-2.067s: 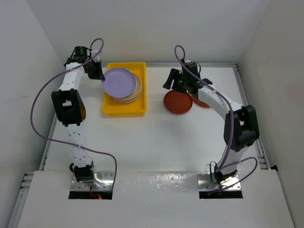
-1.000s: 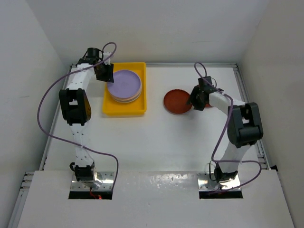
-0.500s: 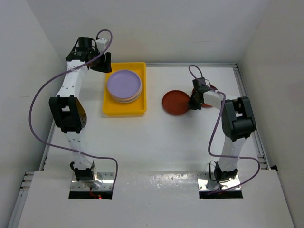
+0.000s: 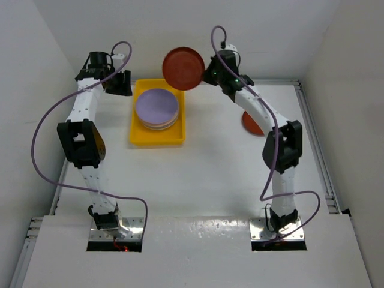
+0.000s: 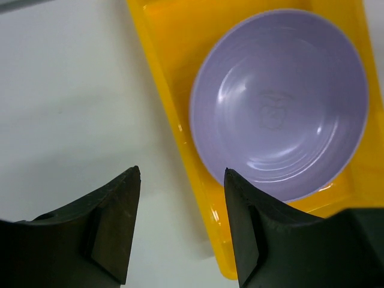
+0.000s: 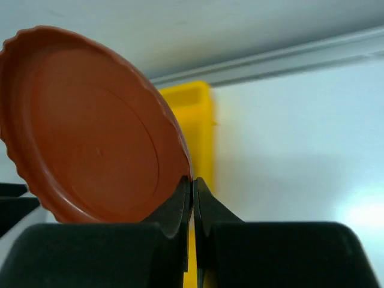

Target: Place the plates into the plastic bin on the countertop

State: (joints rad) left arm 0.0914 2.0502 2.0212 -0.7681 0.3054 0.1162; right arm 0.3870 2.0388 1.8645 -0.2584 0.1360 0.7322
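A dark red plate [image 4: 183, 68] hangs tilted in the air above the far right corner of the yellow plastic bin [image 4: 156, 141]. My right gripper [image 4: 206, 75] is shut on its rim. The right wrist view shows that plate [image 6: 90, 126] pinched at its edge by the right gripper [image 6: 192, 180], with the bin [image 6: 198, 114] behind. A lilac plate [image 4: 157, 105] tops a stack inside the bin. My left gripper [image 4: 123, 84] stands open and empty beside the bin's far left corner; its wrist view shows the lilac plate [image 5: 279, 102] and the bin wall [image 5: 174, 108]. Another dark red plate [image 4: 251, 125] lies on the countertop [image 4: 210, 174], partly hidden by the right arm.
White walls rise close behind and to both sides of the table. A metal rail [image 4: 312, 138] runs along the right edge. The right arm reaches over the table's far middle.
My right gripper shut on the dark red plate on the countertop, then lifted it up and left to above the bin's far edge. The left gripper drew back left from the bin.
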